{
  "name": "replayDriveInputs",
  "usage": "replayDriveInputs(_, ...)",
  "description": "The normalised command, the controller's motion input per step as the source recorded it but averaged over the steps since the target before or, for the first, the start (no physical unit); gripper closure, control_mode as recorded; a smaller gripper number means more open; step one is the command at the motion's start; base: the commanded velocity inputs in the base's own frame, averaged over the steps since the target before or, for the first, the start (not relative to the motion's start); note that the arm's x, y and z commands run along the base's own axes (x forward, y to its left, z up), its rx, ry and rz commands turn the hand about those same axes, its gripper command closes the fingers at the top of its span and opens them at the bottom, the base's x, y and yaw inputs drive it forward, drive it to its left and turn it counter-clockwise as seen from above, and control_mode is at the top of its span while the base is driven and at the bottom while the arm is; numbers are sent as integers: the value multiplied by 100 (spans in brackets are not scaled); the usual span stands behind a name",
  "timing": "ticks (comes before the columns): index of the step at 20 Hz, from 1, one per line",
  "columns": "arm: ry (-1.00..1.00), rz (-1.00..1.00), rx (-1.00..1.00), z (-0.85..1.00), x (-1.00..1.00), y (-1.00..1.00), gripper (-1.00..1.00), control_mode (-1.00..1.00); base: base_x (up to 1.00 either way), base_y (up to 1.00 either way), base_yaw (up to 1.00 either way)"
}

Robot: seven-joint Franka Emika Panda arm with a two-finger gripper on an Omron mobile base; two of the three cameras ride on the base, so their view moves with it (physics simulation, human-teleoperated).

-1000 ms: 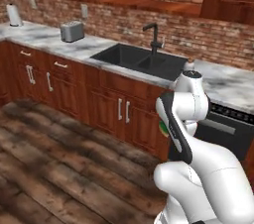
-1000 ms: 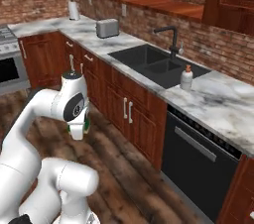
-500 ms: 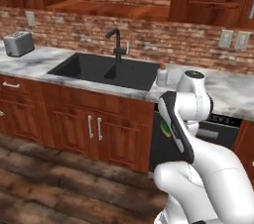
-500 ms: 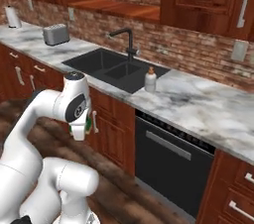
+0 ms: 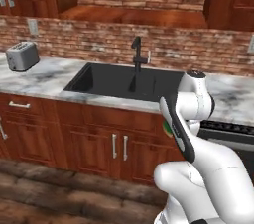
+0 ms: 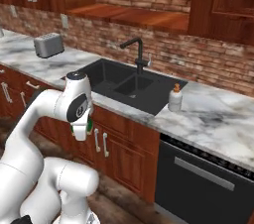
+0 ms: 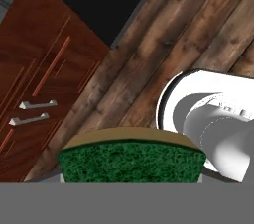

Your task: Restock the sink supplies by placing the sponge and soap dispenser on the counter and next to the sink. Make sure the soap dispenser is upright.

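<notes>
The sponge (image 7: 130, 161), green face with a yellow rim, sits low in the hand view over the wood floor. It shows as a green patch (image 6: 89, 126) at my gripper (image 6: 82, 131), which is shut on it and hangs in front of the cabinets below the counter (image 6: 218, 119). In the left base view the gripper (image 5: 168, 129) is tucked beside the arm. The soap dispenser (image 6: 174, 99) stands upright on the counter just right of the black sink (image 6: 124, 86).
A black faucet (image 6: 136, 52) rises behind the sink (image 5: 124, 82). A toaster (image 5: 22, 55) stands on the counter far left. Reddish cabinet doors (image 5: 114, 146) and a black dishwasher (image 6: 198, 183) face me below the counter.
The base has driven, so the whole scene has slid: the sink now sits straight ahead. The arm keeps its folded pose with the sponge in the gripper.
</notes>
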Motion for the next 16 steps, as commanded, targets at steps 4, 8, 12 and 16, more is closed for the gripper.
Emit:
replayDriveInputs(4, 0, 0, 0, 0, 0, 0, 100, 100, 98, 100, -20)
replayDriveInputs(8, 0, 0, 0, 0, 0, 0, 100, 100, 94, 100, -21)
replayDriveInputs(12, 0, 0, 0, 0, 0, 0, 100, 100, 62, 100, -19)
replayDriveInputs(16, 0, 0, 0, 0, 0, 0, 100, 100, 62, 100, -19)
